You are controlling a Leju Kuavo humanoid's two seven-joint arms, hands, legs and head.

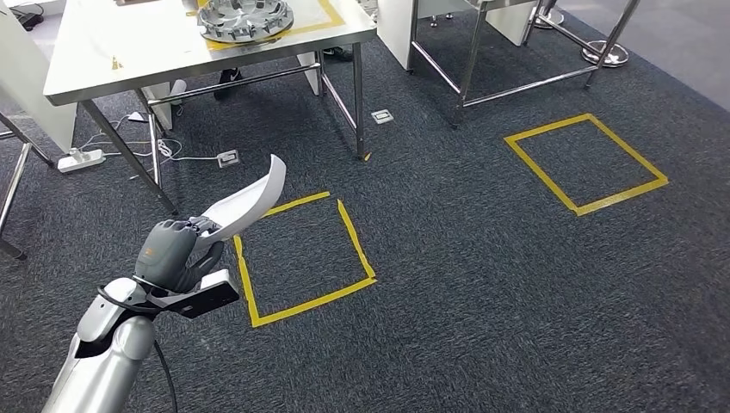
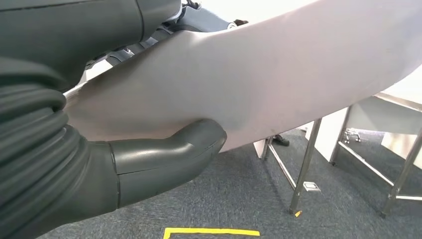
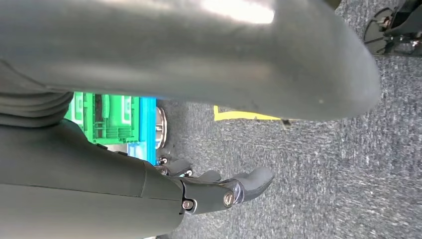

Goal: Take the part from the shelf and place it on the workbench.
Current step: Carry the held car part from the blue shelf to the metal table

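Note:
My left hand grips a long curved white part by its lower end, held above the dark carpet with its tip pointing up toward the workbench. Close up in the left wrist view, the part lies across the thumb, which presses against its underside. The workbench stands at the far left and carries a round grey metal disc inside yellow tape. My right hand hangs over the carpet, its fingers loosely extended around nothing.
A yellow tape square marks the carpet just ahead of me, another at the right. A second metal table frame stands at the back. A power strip and cables lie under the workbench. Green and blue crates sit behind me.

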